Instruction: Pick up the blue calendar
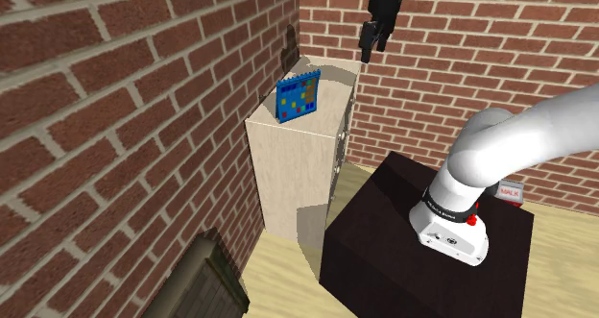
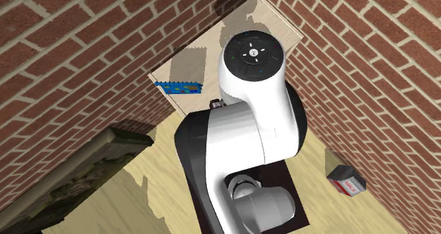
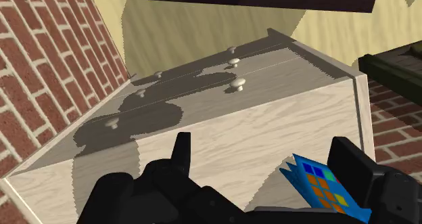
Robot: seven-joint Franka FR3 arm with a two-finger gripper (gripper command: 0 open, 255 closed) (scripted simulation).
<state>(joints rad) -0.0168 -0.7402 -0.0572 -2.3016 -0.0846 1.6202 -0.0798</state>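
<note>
Claw (image 1: pixel 372 39) aloft — blue calendar (image 1: pixel 297 97) well below, upright on dresser (image 1: pixel 298 172)

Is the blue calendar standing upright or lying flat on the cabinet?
Upright: the blue calendar stands on its edge atop the cabinet; seen from above it is a thin strip.

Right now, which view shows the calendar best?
The shoulder view: the calendar stands on the cabinet with its whole coloured grid facing the camera. The second exterior view catches it nearly edge-on from above, a thin blue strip. The wrist view shows one corner, partly behind the open gripper.
</note>
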